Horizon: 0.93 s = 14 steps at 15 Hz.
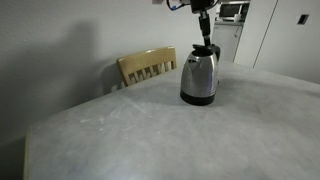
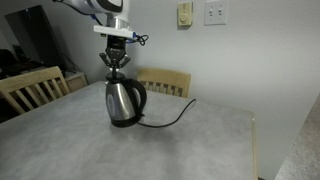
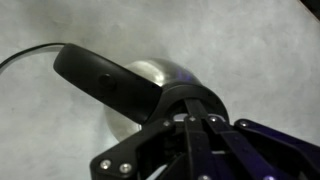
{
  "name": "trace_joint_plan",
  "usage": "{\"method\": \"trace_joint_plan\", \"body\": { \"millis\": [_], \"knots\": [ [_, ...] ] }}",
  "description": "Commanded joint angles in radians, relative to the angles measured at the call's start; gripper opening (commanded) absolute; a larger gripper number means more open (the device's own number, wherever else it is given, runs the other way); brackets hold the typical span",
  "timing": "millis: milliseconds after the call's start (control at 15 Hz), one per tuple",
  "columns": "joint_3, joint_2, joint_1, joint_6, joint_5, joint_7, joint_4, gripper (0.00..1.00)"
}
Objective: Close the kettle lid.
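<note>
— Table (image 1: 120, 135) top?
— Grey, mottled, matte; broad and flat in both exterior views (image 2: 205, 140).
— Bearing what?
— Kettle (image 1: 199, 78), upright, steel, standing well in from the near edge (image 2: 124, 100).
— Anything else lying there?
— Cord (image 2: 172, 118), black, thin, flat on the top, curving from the kettle's foot toward the far edge. Showing in the wrist view too (image 3: 20, 55), as a faint arc.

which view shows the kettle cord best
In an exterior view the cord runs clearly from the kettle across the table. The wrist view catches a short arc; in an exterior view with the chair, none shows.
</note>
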Motion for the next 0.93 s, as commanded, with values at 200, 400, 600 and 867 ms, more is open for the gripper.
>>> {"method": "trace_joint_plan", "body": {
  "millis": [200, 400, 600, 867],
  "knots": [
    [0.009, 0.029, -0.004, 0.038, 0.0, -0.089, 0.039, 0.0],
    [0.014, 0.036, -0.003, 0.028, 0.006, -0.117, 0.041, 0.0],
    [0.013, 0.038, 0.0, 0.024, -0.001, -0.125, 0.04, 0.27],
    [0.008, 0.018, 0.004, 0.03, 0.001, -0.111, 0.006, 0.28]
  ]
}}
